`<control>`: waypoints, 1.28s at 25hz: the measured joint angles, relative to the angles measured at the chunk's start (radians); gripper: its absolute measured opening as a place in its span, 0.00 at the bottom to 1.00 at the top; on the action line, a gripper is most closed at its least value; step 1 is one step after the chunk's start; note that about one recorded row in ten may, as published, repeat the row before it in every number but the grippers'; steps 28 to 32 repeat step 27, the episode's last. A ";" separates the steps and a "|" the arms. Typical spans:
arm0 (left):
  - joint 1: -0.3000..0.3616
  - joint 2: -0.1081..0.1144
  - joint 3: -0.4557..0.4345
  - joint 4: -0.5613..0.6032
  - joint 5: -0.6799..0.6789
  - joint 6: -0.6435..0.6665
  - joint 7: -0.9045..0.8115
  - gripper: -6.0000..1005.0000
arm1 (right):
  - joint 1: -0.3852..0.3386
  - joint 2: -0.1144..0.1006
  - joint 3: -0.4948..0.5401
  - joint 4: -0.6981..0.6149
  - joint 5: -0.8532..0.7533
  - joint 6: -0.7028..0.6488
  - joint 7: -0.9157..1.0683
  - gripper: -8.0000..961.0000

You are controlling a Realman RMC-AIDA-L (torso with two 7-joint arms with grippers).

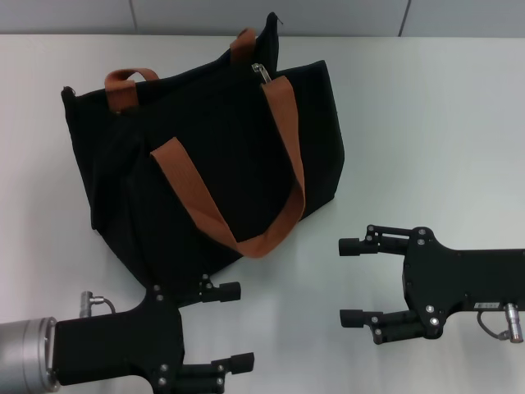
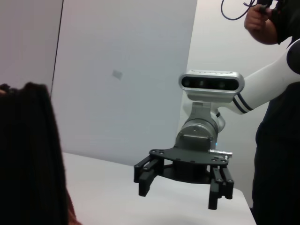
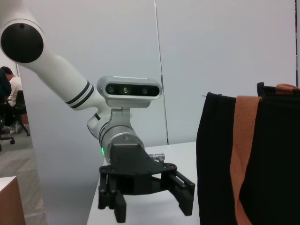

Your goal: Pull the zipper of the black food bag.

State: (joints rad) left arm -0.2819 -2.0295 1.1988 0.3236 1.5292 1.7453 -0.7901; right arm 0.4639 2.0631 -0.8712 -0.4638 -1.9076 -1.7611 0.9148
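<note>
The black food bag [image 1: 205, 139] stands upright on the white table, left of centre, with two orange-brown handles [image 1: 283, 156]. The zipper's silver pull tab [image 1: 261, 72] sits on the bag's top edge towards the far end. My left gripper [image 1: 238, 326] is open and empty, low on the table just in front of the bag's near corner. My right gripper [image 1: 349, 281] is open and empty to the right of the bag, apart from it. The right wrist view shows the bag [image 3: 220, 164] and the left gripper [image 3: 153, 212]. The left wrist view shows the right gripper [image 2: 178, 196] and the bag's edge [image 2: 28, 159].
The white table [image 1: 426, 123] stretches to the right of and behind the bag. A grey wall [image 1: 205, 15] runs along its far edge. A person [image 2: 276, 117] stands behind my right arm in the left wrist view.
</note>
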 joint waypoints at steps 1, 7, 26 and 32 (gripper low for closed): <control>0.000 0.004 -0.001 0.000 0.000 -0.002 0.000 0.81 | 0.000 0.000 0.000 0.000 0.000 0.000 0.000 0.85; -0.001 0.015 -0.004 0.000 0.000 -0.006 0.000 0.81 | -0.001 -0.004 0.000 0.020 -0.001 0.016 -0.016 0.85; -0.009 0.020 0.000 0.004 0.000 0.000 -0.013 0.81 | -0.025 0.008 0.000 0.024 -0.010 0.026 -0.060 0.85; -0.009 0.020 0.000 0.005 0.000 0.001 -0.013 0.81 | -0.025 0.010 0.000 0.024 -0.010 0.026 -0.062 0.85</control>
